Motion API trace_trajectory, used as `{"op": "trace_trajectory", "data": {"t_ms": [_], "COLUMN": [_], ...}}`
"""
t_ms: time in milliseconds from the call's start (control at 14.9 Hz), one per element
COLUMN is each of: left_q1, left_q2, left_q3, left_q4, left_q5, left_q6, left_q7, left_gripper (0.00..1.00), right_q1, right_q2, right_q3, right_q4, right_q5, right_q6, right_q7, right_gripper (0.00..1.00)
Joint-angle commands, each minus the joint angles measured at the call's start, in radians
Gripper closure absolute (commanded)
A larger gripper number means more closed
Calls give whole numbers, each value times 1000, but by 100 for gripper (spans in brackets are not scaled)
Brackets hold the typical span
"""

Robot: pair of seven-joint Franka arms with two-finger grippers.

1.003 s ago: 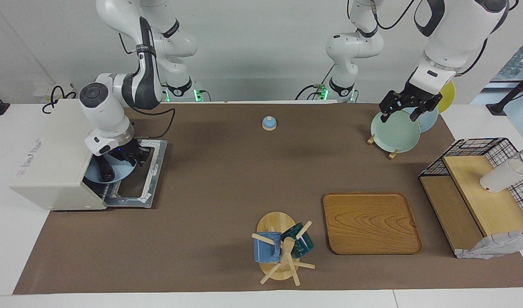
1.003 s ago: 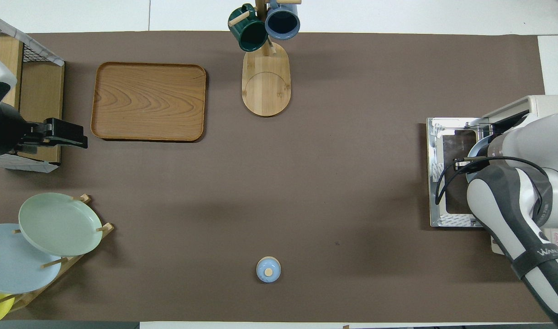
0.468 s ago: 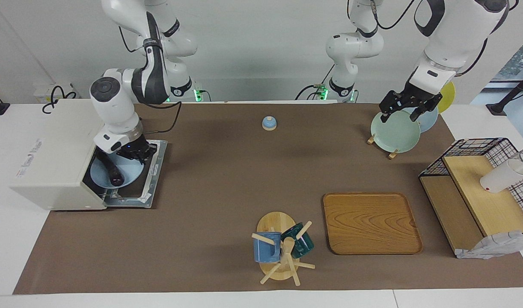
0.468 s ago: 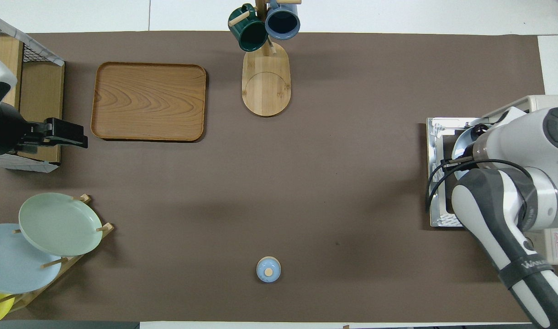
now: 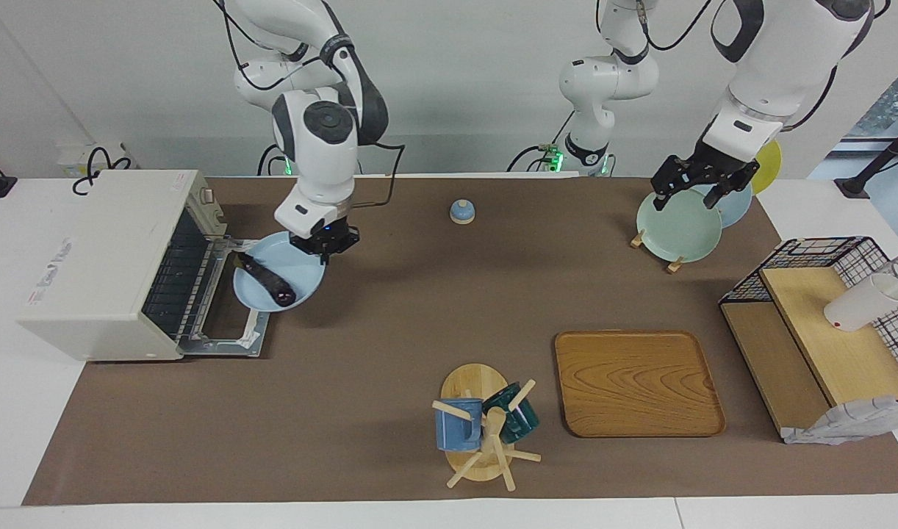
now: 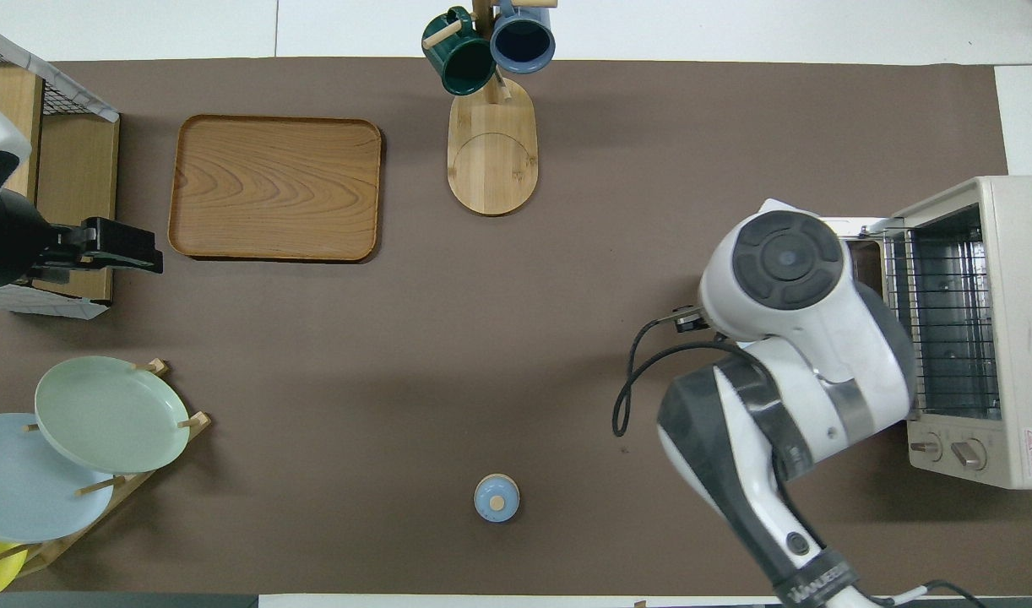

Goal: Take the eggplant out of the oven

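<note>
Facing view: the right gripper, clamped on the blue plate carrying the eggplant, should keep it level, I'd say, while the left gripper waits open.

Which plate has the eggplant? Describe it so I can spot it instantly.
Find the white oven at the right arm's end, its door open. Just in front, the right gripper holds a pale blue plate. Only it carries the dark eggplant; the rack plates are empty.
</note>
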Motion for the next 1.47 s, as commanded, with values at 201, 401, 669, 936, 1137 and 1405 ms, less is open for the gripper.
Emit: {"op": "trace_trajectory", "data": {"t_ms": [201, 401, 669, 936, 1137, 1405], "left_q1": [4, 4, 4, 8, 5, -1], "left_q2": [5, 6, 6, 5, 5, 3], "left_q3": [1, 1, 1, 1, 1, 1], "left_q4": [12, 13, 16, 9, 12, 5], "left_q5": [-19, -21, -32, -32, -33, -32], "left_q6": [7, 7, 7, 19, 16, 15], "left_q7": [1, 1, -1, -1, -1, -2], "left_gripper": [0, 0, 0, 0, 0, 0], "right_q1": [198, 269, 275, 337, 384, 367], "right_q2": [300, 494, 576, 640, 700, 653], "right_q3": [-4, 15, 16, 18, 16, 8], "right_q4": [466, 705, 702, 699, 701, 713], "right_q5": [-8, 29, 141, 130, 129, 77], "right_q6": [-231, -266, -36, 52, 116, 55], "right_q7": [215, 315, 406, 489, 543, 530], "right_gripper": [100, 100, 100, 100, 100, 58]}}
